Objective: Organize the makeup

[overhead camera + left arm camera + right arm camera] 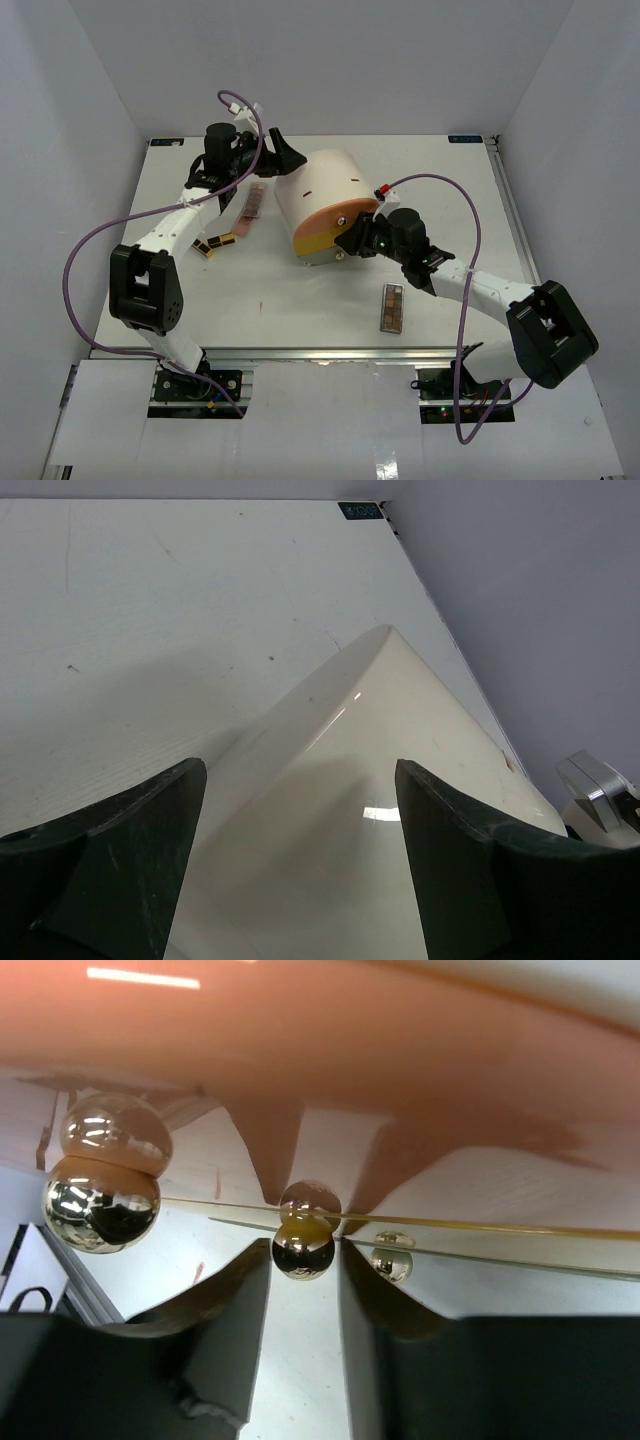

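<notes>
My right end effector (362, 238) pinches a gold drawer knob (303, 1250); left end effector (300, 780) gapes around the cream cylinder (325, 200). If I pull, it could slide onto the brown palette (392, 307), lower centre.

Walls (320, 60): plain pale grey, closing three sides.
Table (450, 190): white top, small teal label (465, 139) at far right corner.
Near edge: metal rail (330, 352).
Light: even, soft shadows.
</notes>
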